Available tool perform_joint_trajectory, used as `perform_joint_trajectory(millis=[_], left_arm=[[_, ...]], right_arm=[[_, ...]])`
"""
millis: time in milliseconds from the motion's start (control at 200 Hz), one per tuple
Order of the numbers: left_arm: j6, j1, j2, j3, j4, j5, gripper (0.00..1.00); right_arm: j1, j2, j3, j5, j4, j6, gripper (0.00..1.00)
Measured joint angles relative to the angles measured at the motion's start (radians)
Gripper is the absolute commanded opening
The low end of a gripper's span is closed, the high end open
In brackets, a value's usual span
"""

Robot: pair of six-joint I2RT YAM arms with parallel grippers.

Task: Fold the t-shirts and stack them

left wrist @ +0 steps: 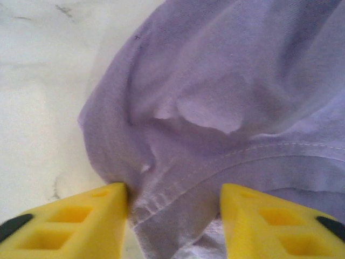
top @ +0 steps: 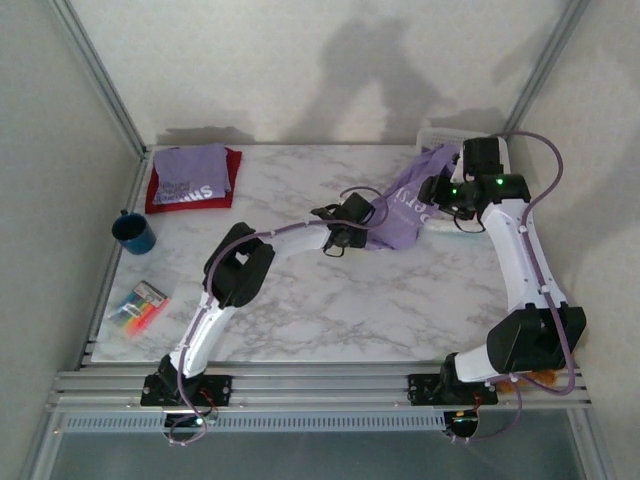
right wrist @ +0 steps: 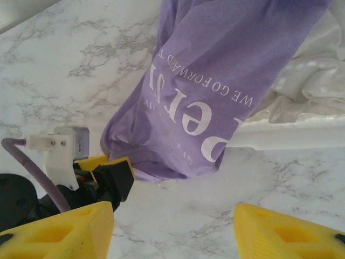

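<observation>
Left jaws, spread, straddle the hem of a lavender t-shirt (left wrist: pixel 232 91), its top cropped; right jaws gape, seemingly empty.

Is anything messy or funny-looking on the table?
Yes. The lavender-purple cloth t-shirt with white lettering trails loosely out of the white basket onto the white marble table, right of centre, not flat or folded. The folded stack of lavender and red t-shirts at the far left looks neat.
</observation>
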Motion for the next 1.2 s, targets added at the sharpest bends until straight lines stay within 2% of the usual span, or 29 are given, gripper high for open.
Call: perform_joint_trajectory(millis=[165,270,380,511,666,811,906,1021,1201], left_arm=[[0.013,0.000,0.002,0.003,-0.022,-0.041,0.09],[0.019,0.003,-0.035,-0.049,-0.013,-0.076,0.00],[0.021,0.010,-0.162,-0.182,0.010,-0.111,0.00],[0.022,0.057,-0.403,-0.322,0.039,-0.141,0.00],[0.022,0.218,-0.692,-0.436,0.076,-0.144,0.00],[0.022,0.378,-0.881,-0.599,0.084,-0.144,0.00],[0.023,0.435,-0.929,-0.695,0.081,-0.105,0.00],[0.022,0.444,-0.909,-0.786,0.083,-0.041,0.00],[0.022,0.443,-0.880,-0.881,0.089,0.019,0.00]], right_arm=[[-0.004,-0.023,-0.030,-0.003,0.001,-0.011,0.62],[-0.005,-0.050,-0.058,-0.003,0.001,-0.011,0.62],[-0.008,-0.077,-0.074,-0.003,0.001,-0.012,0.62],[-0.009,-0.103,-0.076,-0.010,0.002,-0.016,0.63],[-0.010,-0.108,-0.079,-0.010,0.019,-0.018,0.63],[-0.010,-0.104,-0.086,-0.025,0.039,-0.014,0.63],[-0.010,-0.091,-0.088,-0.053,0.058,-0.001,0.63],[0.007,-0.051,-0.089,-0.083,0.093,0.024,0.63],[0.123,0.088,-0.074,-0.104,0.127,0.051,0.61]])
